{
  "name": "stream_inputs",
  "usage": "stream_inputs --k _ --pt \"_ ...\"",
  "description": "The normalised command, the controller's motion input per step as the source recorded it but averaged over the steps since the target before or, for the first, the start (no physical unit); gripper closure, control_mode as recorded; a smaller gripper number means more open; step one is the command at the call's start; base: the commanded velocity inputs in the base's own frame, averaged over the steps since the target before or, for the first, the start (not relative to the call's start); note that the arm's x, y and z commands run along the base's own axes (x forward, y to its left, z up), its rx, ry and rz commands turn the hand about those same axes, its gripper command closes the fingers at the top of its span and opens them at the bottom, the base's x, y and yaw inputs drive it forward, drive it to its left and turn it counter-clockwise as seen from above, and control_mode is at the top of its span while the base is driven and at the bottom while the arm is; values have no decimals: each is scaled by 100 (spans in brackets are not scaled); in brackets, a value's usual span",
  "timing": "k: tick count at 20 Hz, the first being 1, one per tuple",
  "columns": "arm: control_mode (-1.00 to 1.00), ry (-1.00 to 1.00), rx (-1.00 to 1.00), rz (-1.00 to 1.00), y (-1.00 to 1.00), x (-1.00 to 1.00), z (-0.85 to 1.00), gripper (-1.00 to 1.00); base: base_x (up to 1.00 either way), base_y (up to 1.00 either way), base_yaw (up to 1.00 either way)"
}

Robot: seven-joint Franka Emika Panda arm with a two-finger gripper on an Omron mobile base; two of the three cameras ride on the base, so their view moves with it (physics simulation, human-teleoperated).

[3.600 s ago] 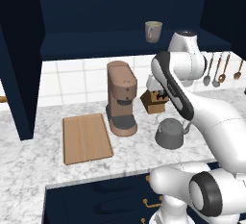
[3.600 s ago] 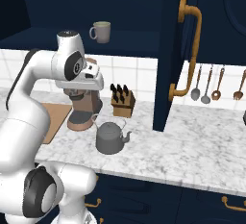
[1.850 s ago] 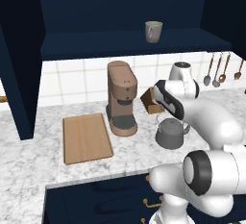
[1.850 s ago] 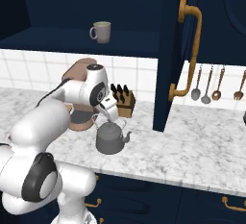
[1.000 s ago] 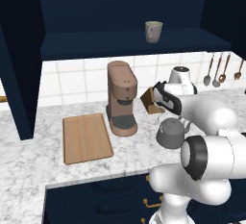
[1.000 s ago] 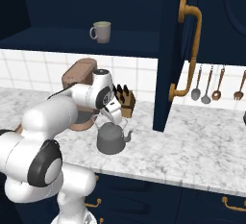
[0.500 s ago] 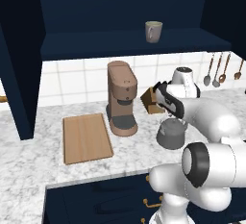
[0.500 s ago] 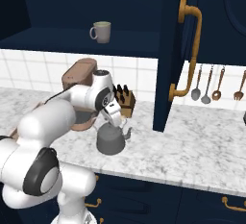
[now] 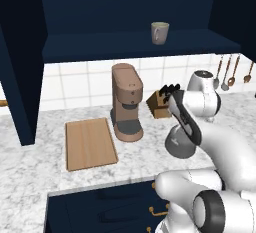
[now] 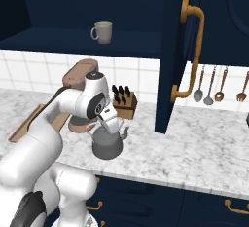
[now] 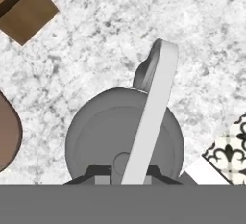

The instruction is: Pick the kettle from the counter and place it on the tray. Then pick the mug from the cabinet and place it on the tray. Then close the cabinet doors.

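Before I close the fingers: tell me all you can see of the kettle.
The kettle is squat, round, dark grey metal, with a thin pale arched handle and a short spout. It stands upright on the marble counter, right of the coffee machine, near the knife block. The gripper sits low astride the handle; contact is unclear.

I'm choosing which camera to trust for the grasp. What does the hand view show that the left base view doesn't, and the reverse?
The hand view alone shows the kettle's handle from above, running between the hand's fingertips, and the spout. The left base view alone shows the tray and the mug in the cabinet. Both show the kettle on the counter and the knife block.
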Motion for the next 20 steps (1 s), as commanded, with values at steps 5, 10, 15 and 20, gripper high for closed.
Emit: stream_inputs --k 5,10,15,20 --pt "-100 -21 0 0 59 -37 36 100 0 0 0" --pt "-100 -12 -1 1 73 -15 33 100 0 0 0" --pt "-100 0 0 0 78 -7 24 100 0 0 0" --pt "-100 3 0 0 78 0 14 100 0 0 0"
